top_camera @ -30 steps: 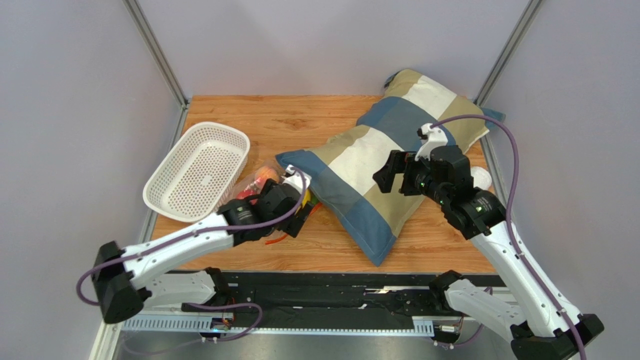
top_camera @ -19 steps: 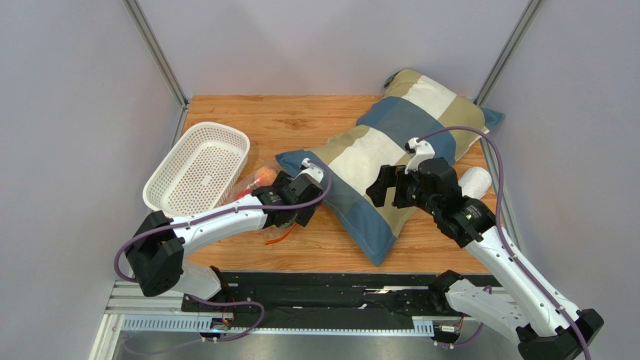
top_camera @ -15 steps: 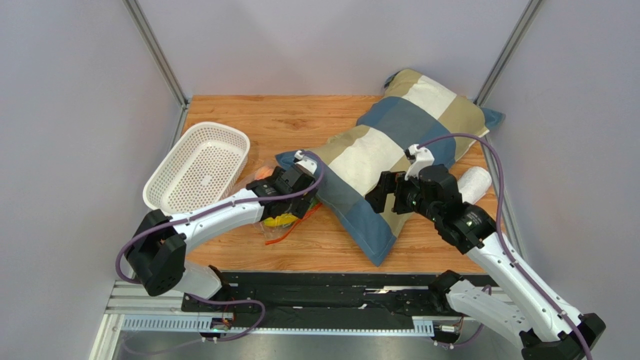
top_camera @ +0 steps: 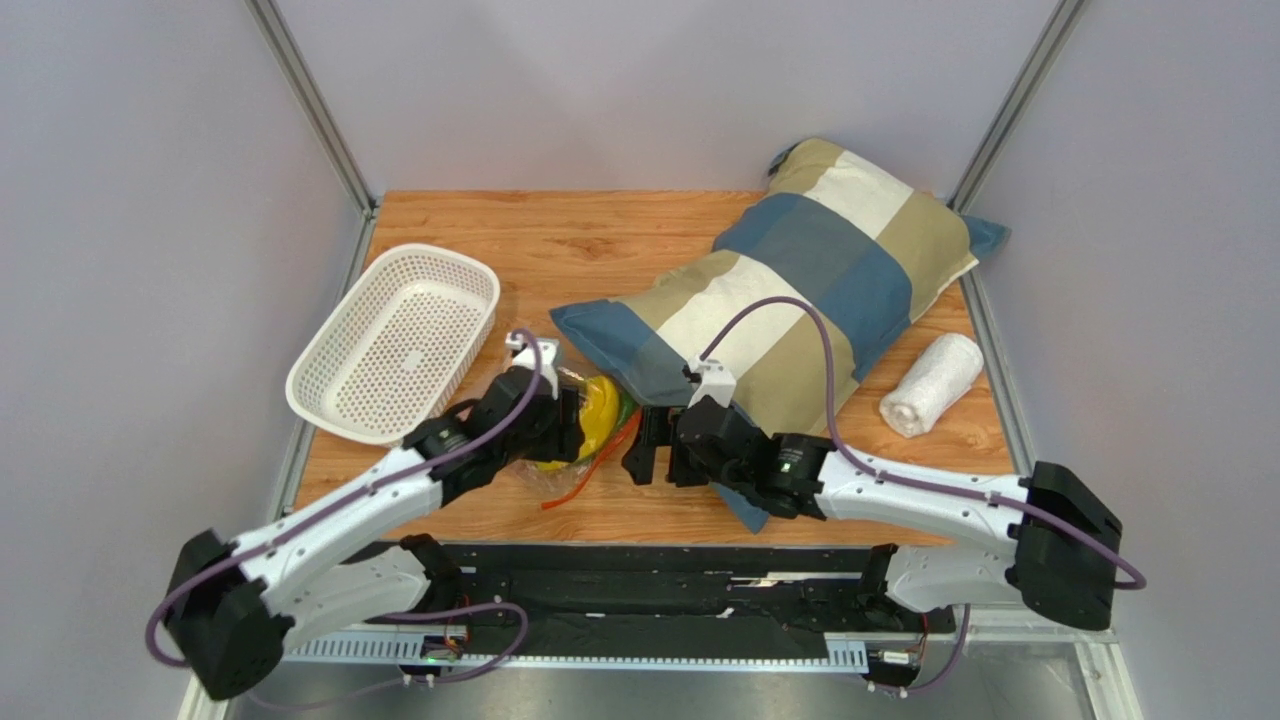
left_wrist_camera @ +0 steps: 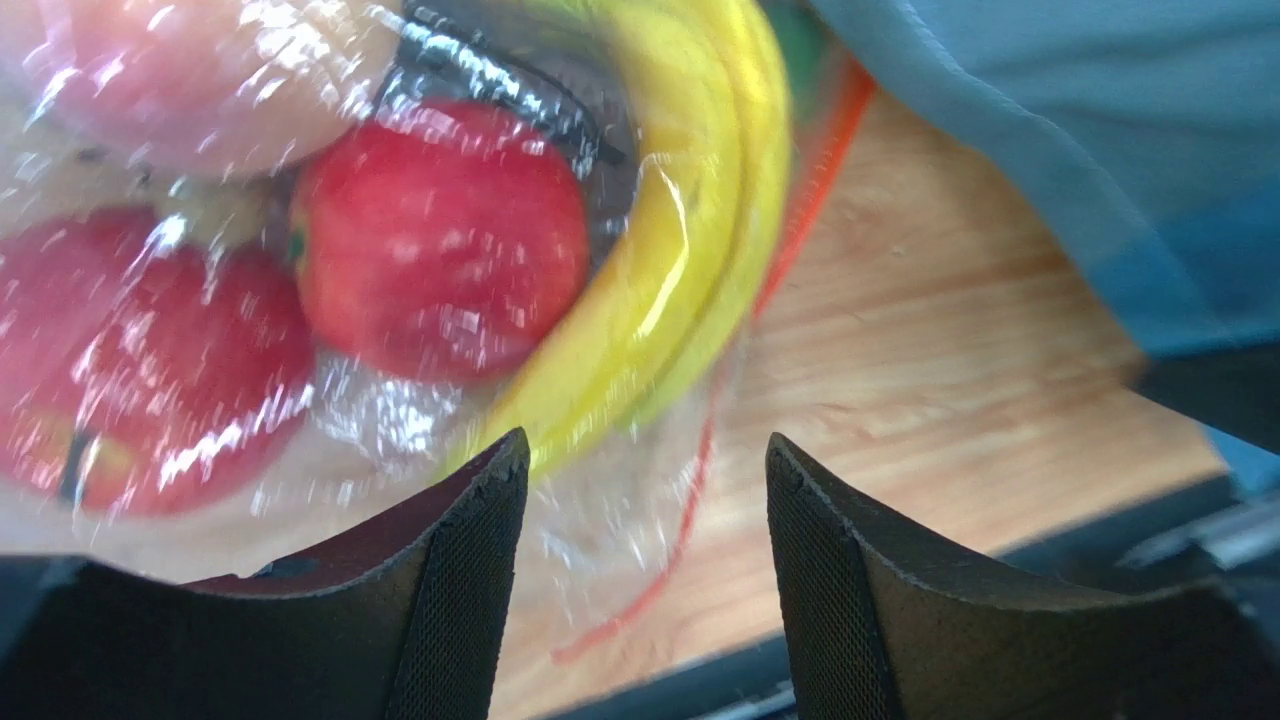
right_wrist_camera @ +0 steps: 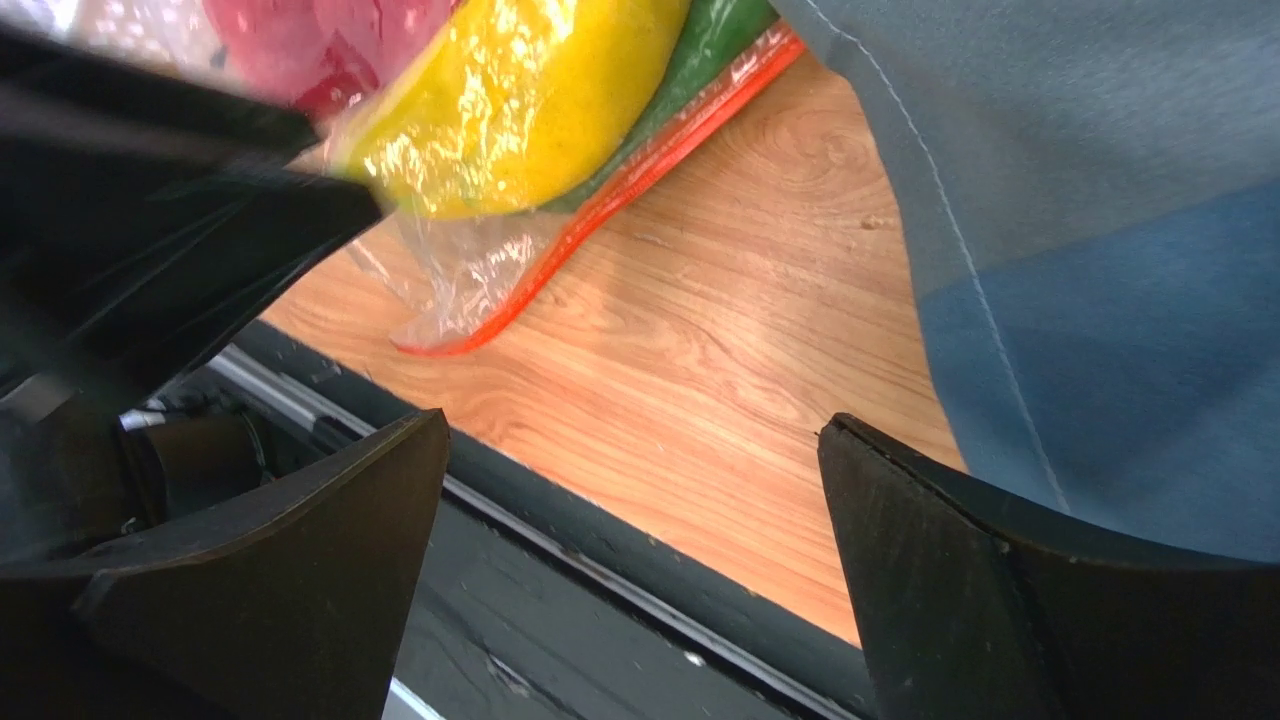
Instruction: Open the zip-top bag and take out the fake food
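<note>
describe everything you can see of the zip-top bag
The zip-top bag is clear, crinkly plastic with an orange-red zipper strip along one edge. It lies on the wooden table beside the pillow's blue corner, bulging with a yellow banana, red apples and something green. The left gripper's open fingers hover above its limp near corner without pinching it.

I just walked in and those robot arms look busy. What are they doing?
Two robot arms are working on a bag of toy food. The left gripper hangs over it, jaws apart, near the banana and apples inside. The right gripper, wide open, faces the bag's orange strip, beside the pillow. No food is out yet.
</note>
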Action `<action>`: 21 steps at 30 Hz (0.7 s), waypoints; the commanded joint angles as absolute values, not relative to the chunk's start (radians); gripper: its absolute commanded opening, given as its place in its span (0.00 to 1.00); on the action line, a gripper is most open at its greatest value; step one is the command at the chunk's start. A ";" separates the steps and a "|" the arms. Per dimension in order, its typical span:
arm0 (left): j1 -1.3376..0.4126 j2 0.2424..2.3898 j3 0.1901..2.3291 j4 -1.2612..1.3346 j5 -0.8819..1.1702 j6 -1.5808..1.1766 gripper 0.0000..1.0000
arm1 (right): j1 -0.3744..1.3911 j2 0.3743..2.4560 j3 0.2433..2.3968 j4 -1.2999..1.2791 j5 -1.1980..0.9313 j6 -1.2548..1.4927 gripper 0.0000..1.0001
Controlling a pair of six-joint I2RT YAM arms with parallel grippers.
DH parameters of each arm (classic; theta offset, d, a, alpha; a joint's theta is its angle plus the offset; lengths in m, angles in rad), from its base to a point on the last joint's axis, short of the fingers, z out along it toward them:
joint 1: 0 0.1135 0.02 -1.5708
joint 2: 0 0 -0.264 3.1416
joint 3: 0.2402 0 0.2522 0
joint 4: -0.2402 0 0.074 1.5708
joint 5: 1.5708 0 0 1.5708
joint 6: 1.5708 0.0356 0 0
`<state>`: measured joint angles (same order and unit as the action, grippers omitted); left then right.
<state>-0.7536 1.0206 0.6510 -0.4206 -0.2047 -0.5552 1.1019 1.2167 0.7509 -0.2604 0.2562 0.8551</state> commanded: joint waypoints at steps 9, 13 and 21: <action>-0.753 0.514 0.793 -0.745 -0.103 -0.649 0.72 | 1.146 1.564 0.839 0.153 0.394 1.027 1.00; -0.752 0.483 0.899 -0.802 -0.121 -0.589 0.73 | 1.173 1.669 0.855 0.207 0.500 1.119 1.00; -0.752 0.439 0.966 -0.818 -0.089 -0.529 0.73 | 1.173 1.842 0.861 0.429 0.571 1.148 1.00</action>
<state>-0.7536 0.4488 0.9272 -0.7887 -0.1200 -0.5846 1.1740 1.7748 0.8288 0.2592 0.4744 1.1408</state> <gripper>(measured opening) 0.732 0.998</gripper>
